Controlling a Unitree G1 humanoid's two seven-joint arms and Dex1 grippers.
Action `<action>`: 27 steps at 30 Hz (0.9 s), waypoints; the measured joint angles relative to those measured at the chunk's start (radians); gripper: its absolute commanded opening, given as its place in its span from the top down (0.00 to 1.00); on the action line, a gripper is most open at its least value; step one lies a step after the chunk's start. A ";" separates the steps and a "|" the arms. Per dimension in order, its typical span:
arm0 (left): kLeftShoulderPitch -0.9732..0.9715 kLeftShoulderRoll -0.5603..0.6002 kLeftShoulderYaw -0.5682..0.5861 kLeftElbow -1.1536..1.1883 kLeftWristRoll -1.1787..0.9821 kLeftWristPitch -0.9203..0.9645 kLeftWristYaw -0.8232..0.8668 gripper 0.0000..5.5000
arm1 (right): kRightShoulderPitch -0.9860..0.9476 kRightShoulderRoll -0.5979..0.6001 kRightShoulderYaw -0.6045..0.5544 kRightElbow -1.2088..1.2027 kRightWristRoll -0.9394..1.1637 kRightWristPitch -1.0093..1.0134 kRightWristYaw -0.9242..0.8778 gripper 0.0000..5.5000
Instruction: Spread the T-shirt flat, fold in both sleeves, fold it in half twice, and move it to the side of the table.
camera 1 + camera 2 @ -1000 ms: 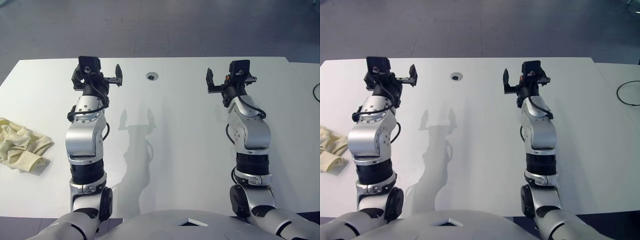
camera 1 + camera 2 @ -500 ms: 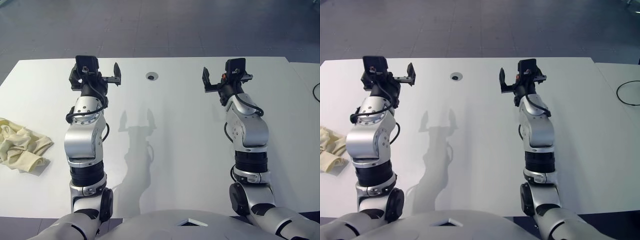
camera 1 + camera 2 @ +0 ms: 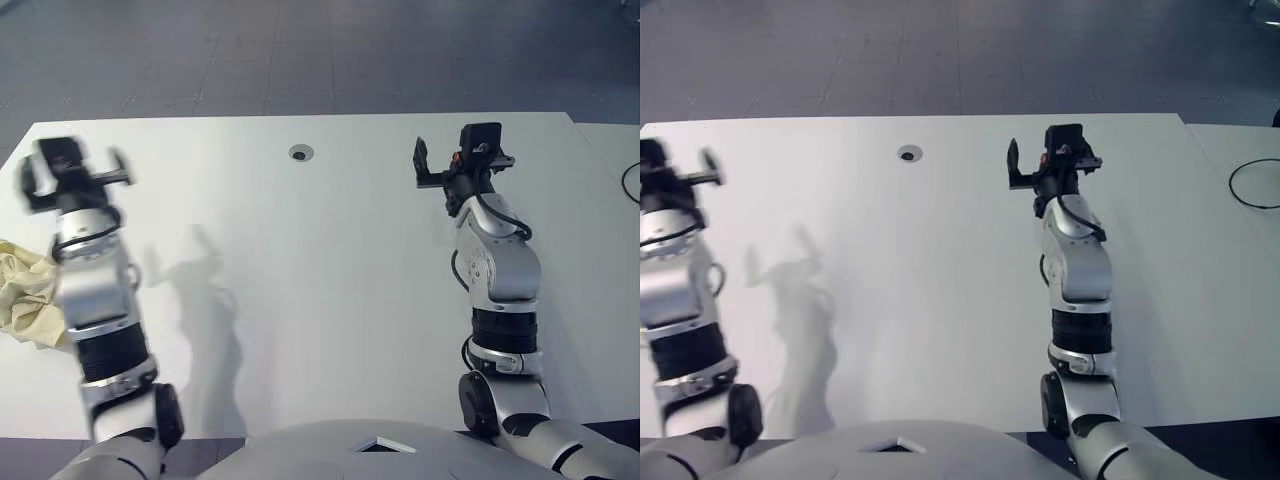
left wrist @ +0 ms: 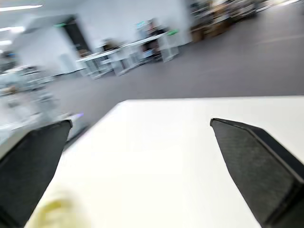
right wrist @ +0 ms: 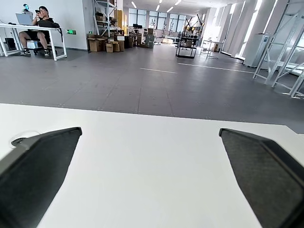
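At the white worktop's [image 3: 300,260] left edge, the eye views show the crumpled pale-yellow fabric T-shirt [image 3: 25,295] just beside the left claw [image 3: 72,172], with the right claw [image 3: 462,165] well apart. Through the left wrist view, that claw gapes wide near the cloth, so it should likely pinch just one raised fold. The right wrist view shows its claw also wide, best brought across for a second edge.
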 measured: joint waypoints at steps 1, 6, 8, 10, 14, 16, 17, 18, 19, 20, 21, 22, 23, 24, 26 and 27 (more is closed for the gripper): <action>0.017 0.028 0.039 0.051 0.015 -0.028 0.025 0.02 | 0.002 -0.001 -0.001 0.000 0.000 0.000 0.000 0.02; 0.055 0.157 0.127 0.392 0.025 -0.206 0.061 0.02 | 0.014 0.001 0.003 -0.005 -0.001 0.000 0.003 0.02; 0.043 0.191 0.115 0.564 0.011 -0.297 0.030 0.02 | 0.028 0.002 0.003 -0.009 -0.001 0.002 -0.001 0.02; 0.035 0.193 0.116 0.661 -0.022 -0.340 -0.005 0.02 | 0.033 0.002 0.003 -0.011 -0.001 0.005 -0.001 0.02; 0.022 0.185 0.163 0.847 -0.141 -0.393 -0.046 0.02 | 0.037 0.000 0.003 -0.020 -0.001 0.007 0.002 0.02; 0.022 0.170 0.193 0.882 -0.191 -0.412 -0.034 0.02 | 0.038 -0.001 0.003 -0.022 -0.001 0.009 0.005 0.02; 0.026 0.152 0.203 0.874 -0.218 -0.413 -0.025 0.02 | 0.040 -0.002 0.003 -0.025 -0.001 0.012 0.006 0.02; 0.037 0.129 0.203 0.849 -0.233 -0.405 -0.022 0.02 | 0.042 -0.003 0.003 -0.027 -0.002 0.014 0.007 0.02; 0.058 0.103 0.196 0.796 -0.251 -0.394 -0.024 0.02 | 0.043 -0.003 0.003 -0.027 -0.002 0.015 0.007 0.02; 0.076 0.076 0.184 0.737 -0.266 -0.380 -0.026 0.02 | 0.043 -0.003 0.003 -0.027 -0.002 0.015 0.008 0.02; 0.095 0.047 0.173 0.676 -0.277 -0.361 -0.028 0.02 | 0.043 -0.003 0.003 -0.027 -0.003 0.015 0.007 0.02; 0.124 0.000 0.151 0.579 -0.304 -0.331 -0.029 0.02 | 0.043 -0.003 0.003 -0.027 -0.003 0.015 0.007 0.02; 0.143 -0.038 0.137 0.512 -0.320 -0.306 -0.029 0.02 | 0.043 -0.003 0.003 -0.027 -0.004 0.015 0.007 0.02; 0.162 -0.087 0.120 0.418 -0.350 -0.262 -0.027 0.02 | 0.043 -0.003 0.003 -0.027 -0.004 0.015 0.007 0.02; 0.190 -0.168 0.097 0.272 -0.395 -0.189 -0.016 0.02 | 0.043 -0.003 0.003 -0.027 -0.005 0.014 0.006 0.02; 0.202 -0.213 0.088 0.192 -0.423 -0.146 -0.003 0.02 | 0.043 -0.003 0.003 -0.027 -0.005 0.014 0.005 0.02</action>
